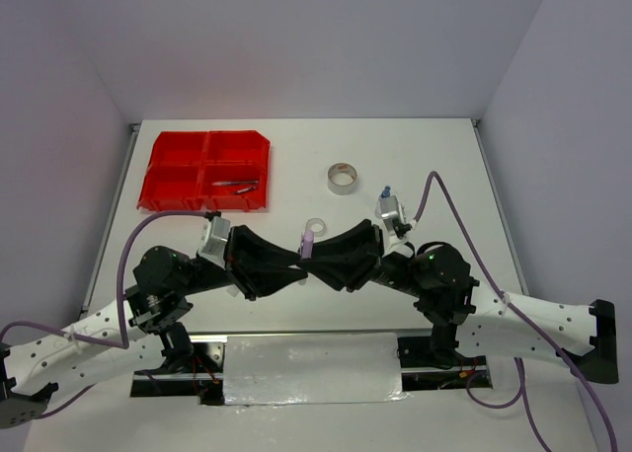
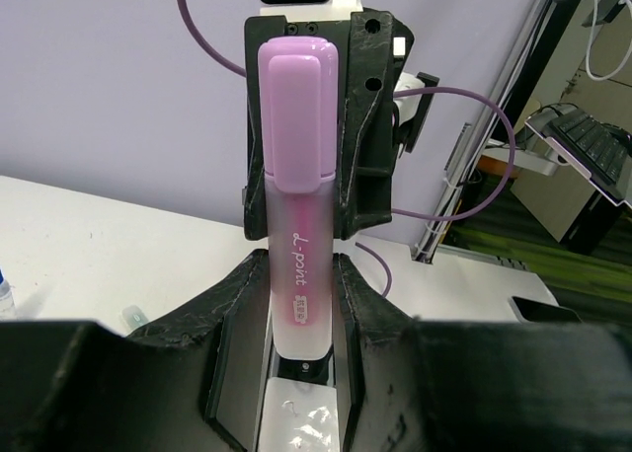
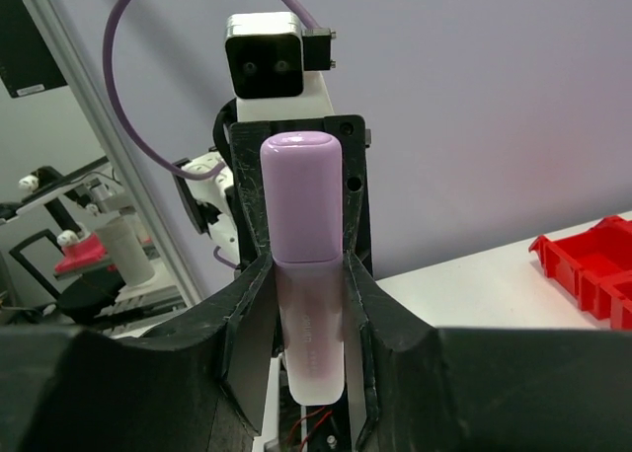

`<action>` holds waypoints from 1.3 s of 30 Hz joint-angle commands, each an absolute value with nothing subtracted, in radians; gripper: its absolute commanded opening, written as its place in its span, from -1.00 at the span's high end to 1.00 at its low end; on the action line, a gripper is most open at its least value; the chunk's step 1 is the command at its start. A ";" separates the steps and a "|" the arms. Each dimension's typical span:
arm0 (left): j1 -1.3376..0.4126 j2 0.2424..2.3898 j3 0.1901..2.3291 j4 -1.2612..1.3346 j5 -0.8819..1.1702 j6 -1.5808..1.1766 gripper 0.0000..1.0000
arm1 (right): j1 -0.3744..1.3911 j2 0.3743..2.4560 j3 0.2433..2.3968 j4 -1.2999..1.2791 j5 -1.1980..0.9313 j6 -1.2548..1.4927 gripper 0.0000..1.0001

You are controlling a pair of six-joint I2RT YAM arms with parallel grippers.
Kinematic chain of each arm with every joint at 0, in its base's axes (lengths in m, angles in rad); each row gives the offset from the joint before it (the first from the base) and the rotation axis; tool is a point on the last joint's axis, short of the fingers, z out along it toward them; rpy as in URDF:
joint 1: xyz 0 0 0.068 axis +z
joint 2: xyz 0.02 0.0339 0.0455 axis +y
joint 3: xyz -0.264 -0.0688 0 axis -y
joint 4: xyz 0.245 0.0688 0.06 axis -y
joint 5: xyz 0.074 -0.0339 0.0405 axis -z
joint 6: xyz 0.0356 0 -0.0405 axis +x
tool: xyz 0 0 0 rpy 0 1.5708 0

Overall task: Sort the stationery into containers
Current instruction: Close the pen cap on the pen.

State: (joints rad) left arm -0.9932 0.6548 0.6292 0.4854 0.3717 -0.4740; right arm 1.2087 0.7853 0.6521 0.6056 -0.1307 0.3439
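Pink marker [image 1: 307, 243]: upright above desk [image 1: 444, 156], well right of tray [image 1: 202, 164]. Left jaws and right jaws both clamp barrel. Likely light, stiff, slick plastic; best held mid-barrel.

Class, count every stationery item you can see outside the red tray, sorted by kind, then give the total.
Tape: 2, the grey roll and the clear ring
Pink highlighter: 1
Bottle: 1
Small eraser-like piece: 1
Total: 5
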 commanded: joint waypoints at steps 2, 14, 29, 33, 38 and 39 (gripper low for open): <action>-0.994 0.660 0.680 0.541 0.377 -0.466 0.82 | 1.227 0.788 0.661 0.620 -0.137 0.328 0.69; -0.994 0.710 0.695 0.537 0.436 -0.459 0.18 | 1.261 0.824 0.703 0.607 -0.118 0.313 0.84; -0.994 0.701 0.689 0.525 0.471 -0.439 1.00 | 1.264 0.808 0.681 0.627 -0.084 0.310 0.35; -0.994 0.677 0.663 0.545 0.479 -0.417 1.00 | 1.266 0.770 0.644 0.637 -0.051 0.308 -0.43; -0.994 0.649 0.660 0.526 0.479 -0.397 1.00 | 1.266 0.735 0.641 0.578 -0.022 0.295 -0.80; -0.994 0.650 0.661 0.523 0.480 -0.393 1.00 | 1.266 0.726 0.644 0.568 -0.015 0.291 -0.91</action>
State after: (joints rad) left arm -0.9916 0.6659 0.6479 0.4725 0.4553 -0.4358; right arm 1.2572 0.7532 0.6373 0.5781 -0.0509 0.3111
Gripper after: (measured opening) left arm 0.408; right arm 0.932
